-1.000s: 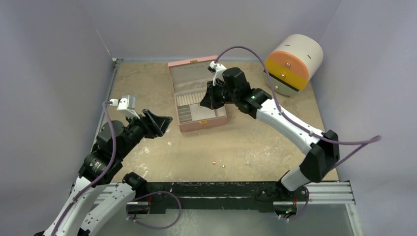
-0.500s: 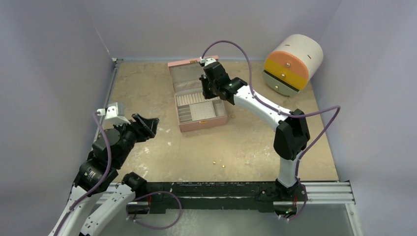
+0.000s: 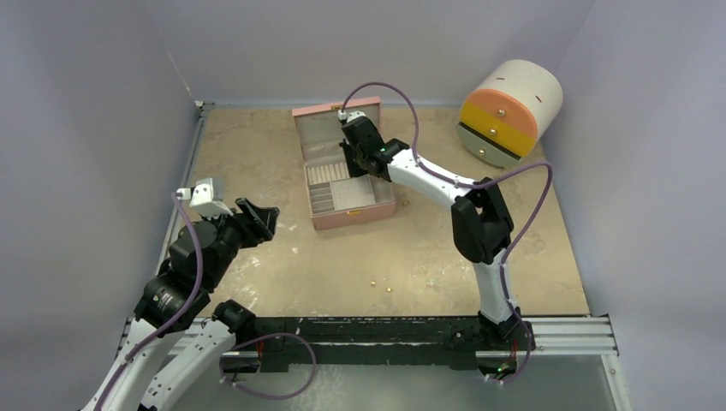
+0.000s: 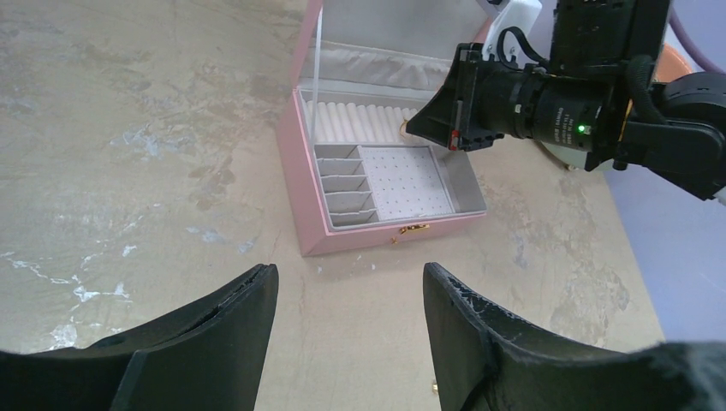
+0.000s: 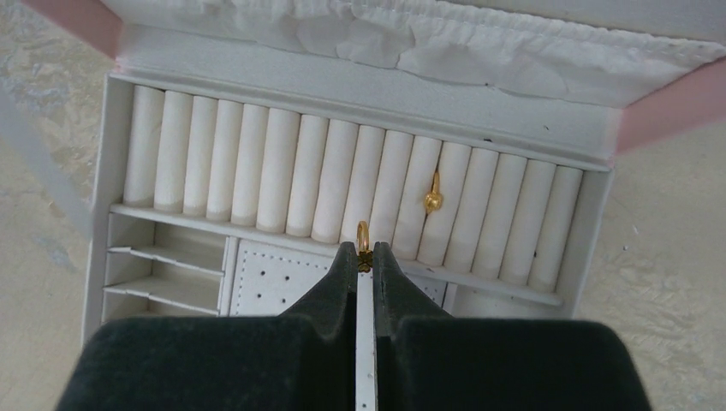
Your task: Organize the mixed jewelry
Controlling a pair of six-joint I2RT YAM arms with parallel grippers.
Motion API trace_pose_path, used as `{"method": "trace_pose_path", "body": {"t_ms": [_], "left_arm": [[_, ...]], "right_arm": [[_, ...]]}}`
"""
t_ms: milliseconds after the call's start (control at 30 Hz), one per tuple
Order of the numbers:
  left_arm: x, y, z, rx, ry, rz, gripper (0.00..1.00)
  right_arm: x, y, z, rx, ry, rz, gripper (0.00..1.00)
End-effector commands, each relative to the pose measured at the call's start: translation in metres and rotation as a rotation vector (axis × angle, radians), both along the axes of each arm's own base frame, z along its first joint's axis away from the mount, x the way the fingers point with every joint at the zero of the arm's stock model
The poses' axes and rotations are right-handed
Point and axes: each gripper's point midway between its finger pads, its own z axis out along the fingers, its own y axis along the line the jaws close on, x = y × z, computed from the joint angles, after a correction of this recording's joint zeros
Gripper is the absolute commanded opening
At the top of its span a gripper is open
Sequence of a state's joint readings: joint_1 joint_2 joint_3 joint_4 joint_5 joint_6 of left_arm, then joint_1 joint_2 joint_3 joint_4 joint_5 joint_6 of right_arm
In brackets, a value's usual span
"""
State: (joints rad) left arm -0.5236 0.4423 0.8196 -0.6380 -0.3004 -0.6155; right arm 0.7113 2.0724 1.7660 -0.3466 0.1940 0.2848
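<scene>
My right arm stretches far forward, right gripper (image 5: pixel 360 257) pinching a small gold ring (image 5: pixel 363 233) above the pink jewelry box's (image 3: pixel 355 216) ring rolls (image 5: pixel 282 171), where a second ring (image 5: pixel 433 199) sits slotted. My left arm is folded, left gripper (image 4: pixel 351 287) spread wide. Loose gold pieces (image 3: pixel 374 281) lie nearer my bases.

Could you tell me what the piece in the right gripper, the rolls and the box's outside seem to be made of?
The gold piece pinched in the right gripper: probably polished metal, given its yellow glint. The rolls: soft white fabric or velvet, matte and plump. The box's outside: smooth pink covering, perhaps faux leather.
</scene>
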Motion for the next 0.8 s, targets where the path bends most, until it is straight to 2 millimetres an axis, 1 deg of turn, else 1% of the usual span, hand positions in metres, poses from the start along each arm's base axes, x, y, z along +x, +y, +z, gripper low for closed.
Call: {"method": "trace_pose_path", "body": {"t_ms": [0, 133, 200, 500, 767], "left_arm": [[0.001, 0.006, 0.008, 0.001, -0.045, 0.024, 0.63], [0.001, 0.007, 0.009, -0.003, -0.051, 0.028, 0.63], [0.001, 0.007, 0.009, -0.003, -0.051, 0.028, 0.63], [0.002, 0.006, 0.008, 0.001, -0.045, 0.026, 0.63], [0.001, 0.007, 0.008, -0.001, -0.047, 0.029, 0.63]], "right_arm": [[0.022, 0.010, 0.030, 0.061, -0.090, -0.039, 0.00], [0.031, 0.006, 0.027, 0.036, -0.117, -0.079, 0.00], [0.028, 0.006, 0.021, 0.023, -0.099, -0.074, 0.00], [0.032, 0.011, 0.008, 0.031, -0.081, -0.078, 0.00], [0.032, 0.011, -0.013, 0.010, -0.053, -0.089, 0.00]]}}
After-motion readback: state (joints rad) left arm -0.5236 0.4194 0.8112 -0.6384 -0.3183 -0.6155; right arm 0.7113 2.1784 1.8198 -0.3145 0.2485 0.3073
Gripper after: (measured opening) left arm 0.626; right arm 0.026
